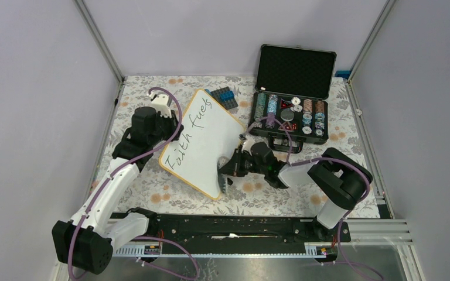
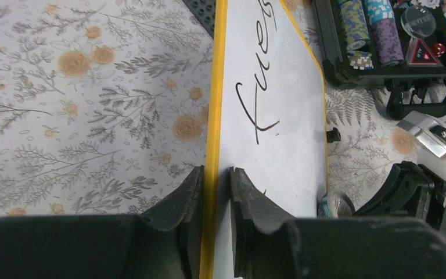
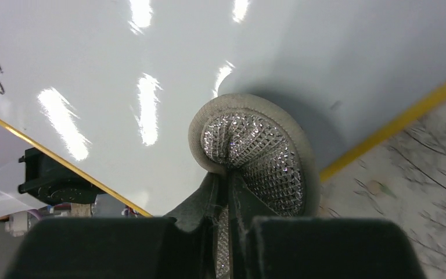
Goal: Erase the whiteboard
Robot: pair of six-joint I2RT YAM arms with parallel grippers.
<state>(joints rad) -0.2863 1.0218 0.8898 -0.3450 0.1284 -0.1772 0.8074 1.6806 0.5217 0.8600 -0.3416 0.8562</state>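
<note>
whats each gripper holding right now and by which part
Left gripper pinches the whiteboard by its yellow-rimmed edge. Right gripper pinches a grey pad with silvery mesh, by its folded near edge.

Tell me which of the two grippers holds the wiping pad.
The right gripper: it is shut on a grey, sparkly mesh pad held at the whiteboard. The left gripper clamps only the board's yellow rim.

The left arm (image 1: 108, 190) and right arm (image 1: 296, 174) have white links and black joints. Purple cables (image 1: 176, 100) run along both. The left end effector (image 2: 216, 174) has black, ridged fingers (image 2: 255, 203).
</note>
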